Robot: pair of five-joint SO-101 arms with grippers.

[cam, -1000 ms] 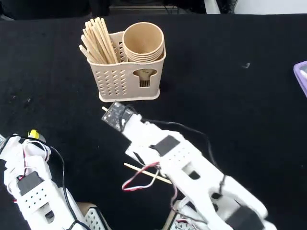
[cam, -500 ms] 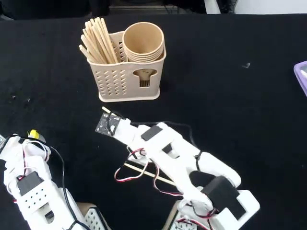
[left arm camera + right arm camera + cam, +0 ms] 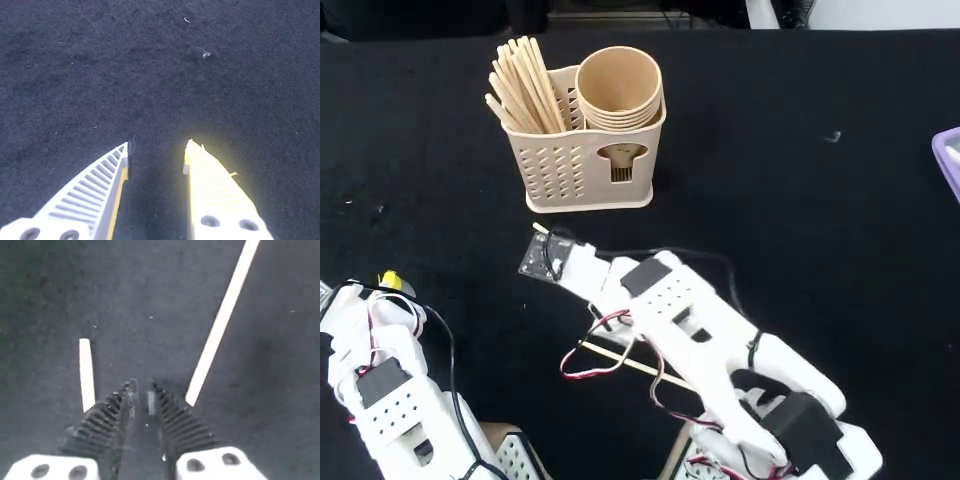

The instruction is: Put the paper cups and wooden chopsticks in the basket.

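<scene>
Toward the table's (image 3: 800, 200) far edge: basket (image 3: 582, 165) holding wooden chopsticks (image 3: 525, 85) and stacked paper cups (image 3: 619, 88). Near the front edge: right gripper (image 3: 143, 386), fingers all but closed, loose chopstick (image 3: 222, 322) lying on one side, second chopstick (image 3: 86, 371) on the other. By the front left corner: left gripper (image 3: 156, 145), fingers spread apart.

the table (image 3: 820, 260) is surveyed from above by the fixed high camera. the wrist cameras are set behind the left gripper (image 3: 157, 150) and right gripper (image 3: 142, 387), facing down, close to that same surface.
</scene>
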